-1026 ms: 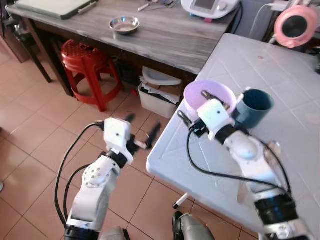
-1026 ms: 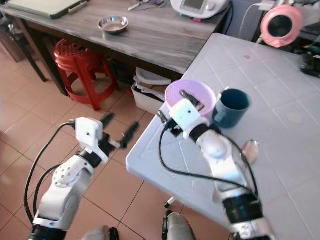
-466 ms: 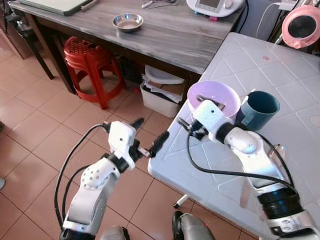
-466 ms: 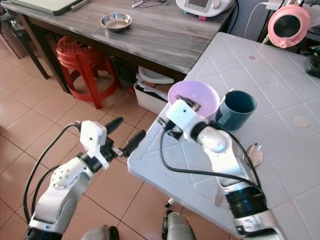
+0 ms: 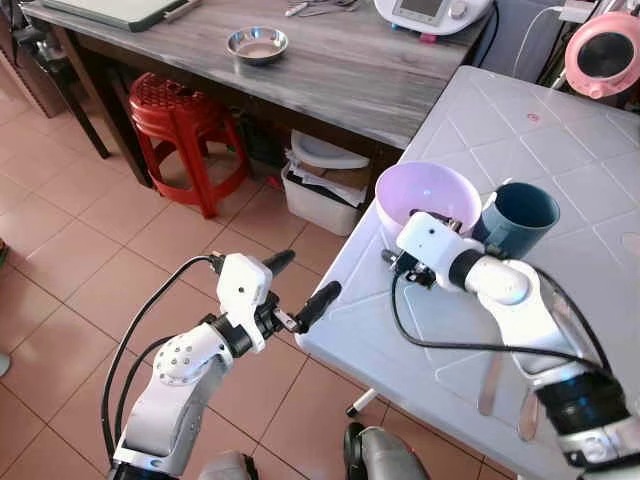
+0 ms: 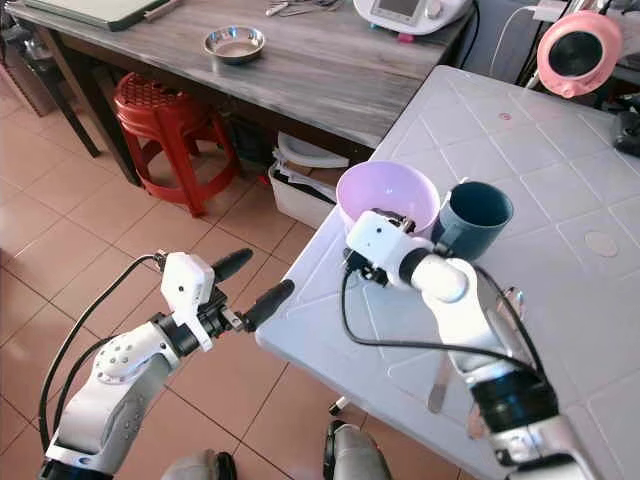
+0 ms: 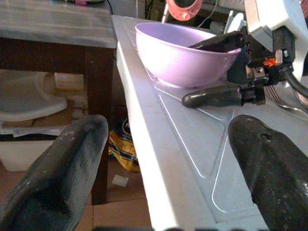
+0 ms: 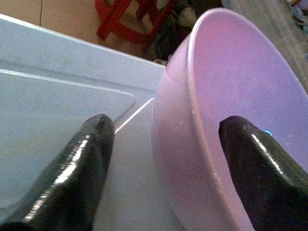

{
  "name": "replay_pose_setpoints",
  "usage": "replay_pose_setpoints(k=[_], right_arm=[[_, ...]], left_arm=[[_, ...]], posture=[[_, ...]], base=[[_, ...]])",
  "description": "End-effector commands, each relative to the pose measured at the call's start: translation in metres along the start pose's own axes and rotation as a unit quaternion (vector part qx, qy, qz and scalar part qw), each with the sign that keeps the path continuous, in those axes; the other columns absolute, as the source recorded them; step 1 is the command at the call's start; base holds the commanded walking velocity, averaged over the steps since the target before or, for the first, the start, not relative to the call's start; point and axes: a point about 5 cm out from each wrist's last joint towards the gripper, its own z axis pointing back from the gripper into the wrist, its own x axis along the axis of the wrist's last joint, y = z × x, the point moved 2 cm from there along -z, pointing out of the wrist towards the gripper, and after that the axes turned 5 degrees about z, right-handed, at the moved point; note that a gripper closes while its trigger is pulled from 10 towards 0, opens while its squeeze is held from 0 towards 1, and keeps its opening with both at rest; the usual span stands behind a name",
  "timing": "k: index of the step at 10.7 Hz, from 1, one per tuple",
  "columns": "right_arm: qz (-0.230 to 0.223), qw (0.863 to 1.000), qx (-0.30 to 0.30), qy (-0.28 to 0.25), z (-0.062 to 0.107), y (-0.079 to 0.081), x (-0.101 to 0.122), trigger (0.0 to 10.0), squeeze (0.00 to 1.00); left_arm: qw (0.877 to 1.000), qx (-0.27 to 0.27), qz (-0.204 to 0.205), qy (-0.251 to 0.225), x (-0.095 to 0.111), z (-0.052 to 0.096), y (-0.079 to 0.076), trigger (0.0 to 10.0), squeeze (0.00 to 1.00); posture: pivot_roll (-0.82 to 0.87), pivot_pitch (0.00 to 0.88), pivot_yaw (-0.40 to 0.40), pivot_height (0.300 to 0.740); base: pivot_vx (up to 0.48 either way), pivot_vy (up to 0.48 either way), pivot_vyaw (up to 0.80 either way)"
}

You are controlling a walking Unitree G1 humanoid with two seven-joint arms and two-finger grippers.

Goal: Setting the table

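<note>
A purple bowl (image 5: 425,195) stands near the corner of the white table (image 5: 560,130), with a teal mug (image 5: 515,215) touching its right side. My right gripper (image 8: 166,122) is open and straddles the bowl's near rim: one finger (image 7: 216,42) is inside the bowl and the other (image 7: 211,98) lies low outside, just above the tabletop. My left gripper (image 5: 300,278) is open and empty, in the air over the floor just off the table's corner, pointing at the bowl. Silver cutlery (image 6: 440,385) lies on the table under my right arm.
A grey wooden table (image 5: 330,70) at the back carries a steel bowl (image 5: 257,43) and a white appliance (image 5: 430,12). A red stool (image 5: 175,110) and a white bin (image 5: 320,190) sit beneath it. A pink round device (image 5: 603,52) stands at the far right.
My left gripper has come closer to the table's corner. My right wrist has sunk lower at the bowl's near side, its fingers still across the rim.
</note>
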Motion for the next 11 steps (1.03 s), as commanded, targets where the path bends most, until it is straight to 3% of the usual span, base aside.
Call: replay_pose_setpoints(k=[1, 4, 11], right_arm=[[0.029, 0.999, 0.016, 0.006, -0.001, -0.002, -0.002, 0.0, 0.00], [0.085, 0.994, 0.064, 0.027, 0.001, -0.013, -0.009, 0.0, 0.00], [0.093, 0.992, 0.083, 0.032, 0.005, -0.006, -0.017, 0.0, 0.00]], left_arm=[[1.000, -0.012, -0.002, -0.002, 0.003, 0.001, -0.004, 10.0, 0.00], [1.000, -0.029, 0.008, 0.003, -0.001, -0.002, -0.014, 10.0, 0.00], [0.997, -0.066, 0.021, 0.024, -0.006, 0.001, -0.022, 10.0, 0.00]], posture=[[-0.05, 0.144, -0.017, 0.740], [-0.05, 0.139, -0.024, 0.740], [-0.07, 0.161, -0.011, 0.740]], base=[[0.000, 0.000, 0.00], [0.000, 0.000, 0.00], [0.000, 0.000, 0.00]])
